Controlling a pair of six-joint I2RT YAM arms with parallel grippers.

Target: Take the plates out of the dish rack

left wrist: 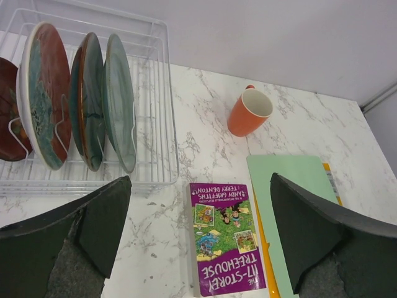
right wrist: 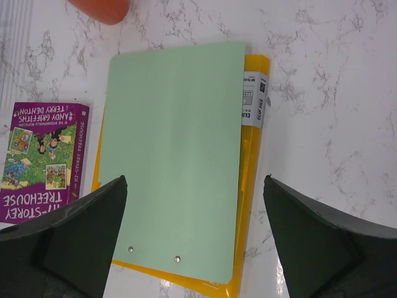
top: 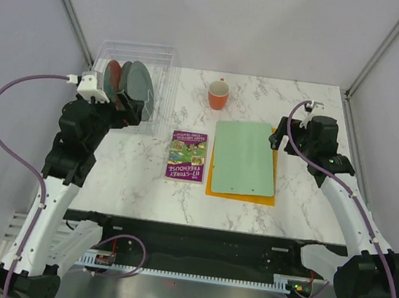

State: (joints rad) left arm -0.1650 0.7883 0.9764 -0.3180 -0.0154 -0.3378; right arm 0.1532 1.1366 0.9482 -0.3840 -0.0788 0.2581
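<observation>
Clear plastic rectangular dish rack [left wrist: 169, 93] w/ thin upright dividers sits at the far-left corner of the white marble surface [top: 129, 184]. Round plates stand on edge in it, side by side in separate slots. Plain grey-green plate [left wrist: 119, 99] is nearest the rack's right wall. Next to it is a teal plate w/ reddish rim [left wrist: 87, 102], then a cream-rimmed plate w/ red and teal patches [left wrist: 43, 93]. A dark red plate [left wrist: 7, 112] is cut off by the left-wrist frame edge. All are upright or leaning only slightly, and no arm touches them.

Left pincer [left wrist: 200, 180] is released: black fingers spread wide, nothing btwn them. It hangs high above the rack's near side. In the top view it overlaps the rack's near side, but they don't touch.

Right pincer [right wrist: 195, 180] is also released, fingers wide apart and empty. It hovers over the pale green rectangular board [right wrist: 173, 143], well apart from the rack. The board lies flat on an orange-yellow flat folder [right wrist: 253, 161], whose edges show around it.

Purple paperback book [left wrist: 226, 239] lies flat on the surface btwn rack and board, just beside the board. Orange cup [left wrist: 249, 112] stands upright farther back, btwn rack and board, touching neither.
</observation>
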